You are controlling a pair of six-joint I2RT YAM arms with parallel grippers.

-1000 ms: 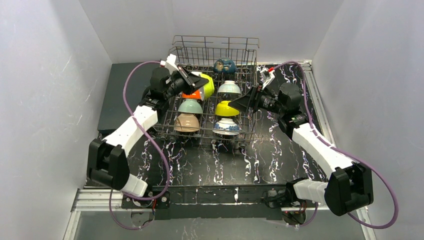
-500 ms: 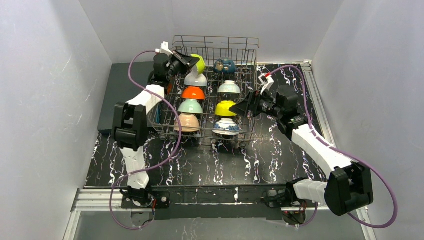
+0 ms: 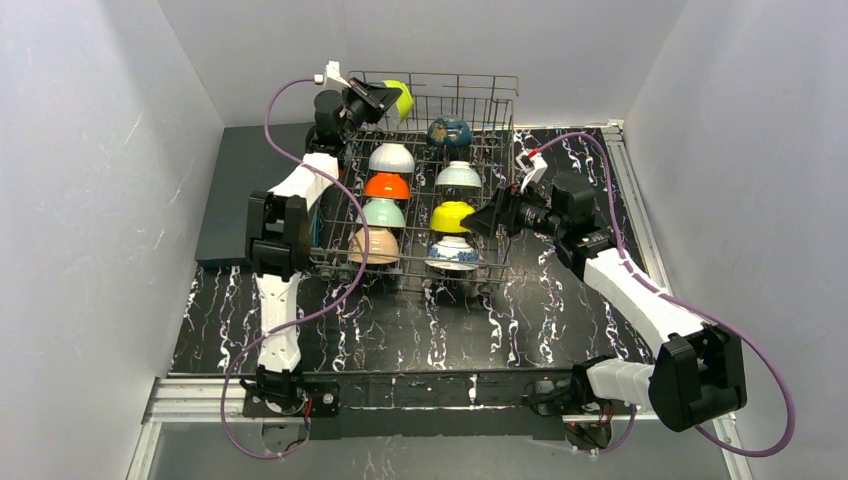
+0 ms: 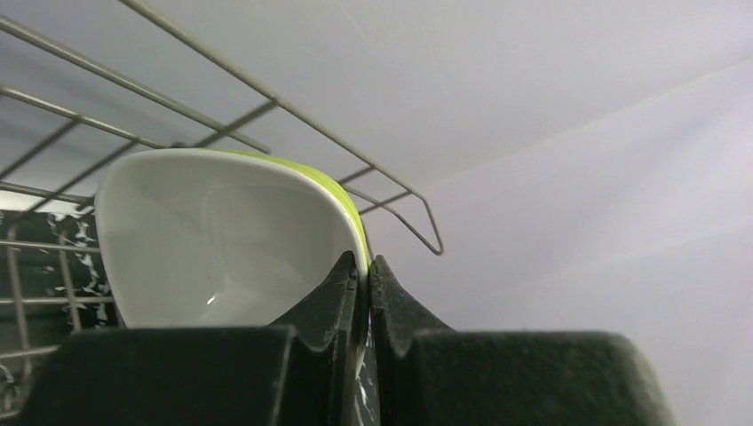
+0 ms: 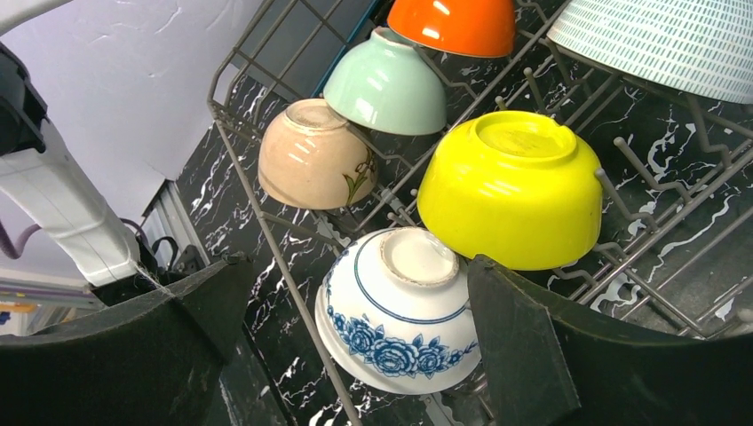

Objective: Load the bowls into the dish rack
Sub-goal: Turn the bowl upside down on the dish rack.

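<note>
Lime bowl (image 3: pixel 400 97) pinched at rim by left jaws, one jaw inside, one outside. Bowl held high at back left corner of rack (image 3: pixel 480 100), level with top wire, not yet seated. Rim grip judged chosen so bowl can be tipped onto tines behind white bowl (image 3: pixel 391 157). Other bowls (image 3: pixel 386 186) seated mouth-down in two rows, tilted. Right jaws spread wide, empty, hovering by yellow bowl (image 5: pixel 511 186), kept clear of left row.

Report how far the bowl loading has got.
Done: eight bowls sit in the dish rack, four per column. In hand: the left pincer is shut on the lime green bowl, at the rack's back left corner. Left: seating it. The right pincer hangs open, empty.
</note>
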